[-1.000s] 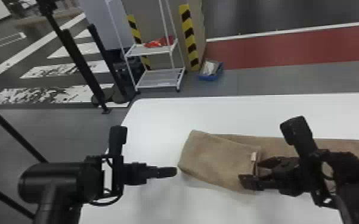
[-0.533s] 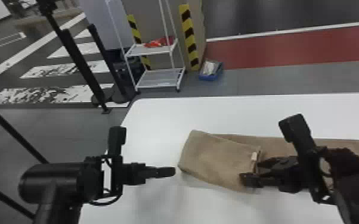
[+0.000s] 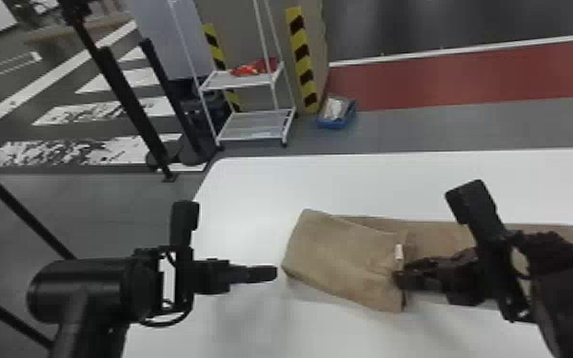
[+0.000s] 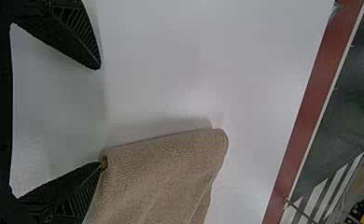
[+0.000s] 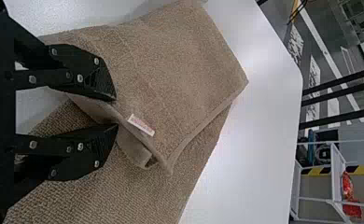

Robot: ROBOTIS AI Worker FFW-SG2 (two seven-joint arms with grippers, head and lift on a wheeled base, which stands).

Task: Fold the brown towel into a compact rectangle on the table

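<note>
the brown towel (image 3: 342, 257) lies on the white desk (image 3: 338, 185), its left end folded over to the right across the longer layer, which runs on beneath the right arm. a small white label (image 3: 399, 252) sits by the free edge of the towel's upper layer. the left gripper (image 3: 273, 273) is just left of the towel, spread wide and with nothing between its fingers; i cannot tell whether one fingertip touches the towel's folded end. the right gripper (image 3: 399, 280) is at the towel's upper-layer edge, narrowed to a small gap with cloth between its tips; whether it grips that cloth, i cannot tell. beyond the towel stands a white rack (image 3: 252, 127).
</note>
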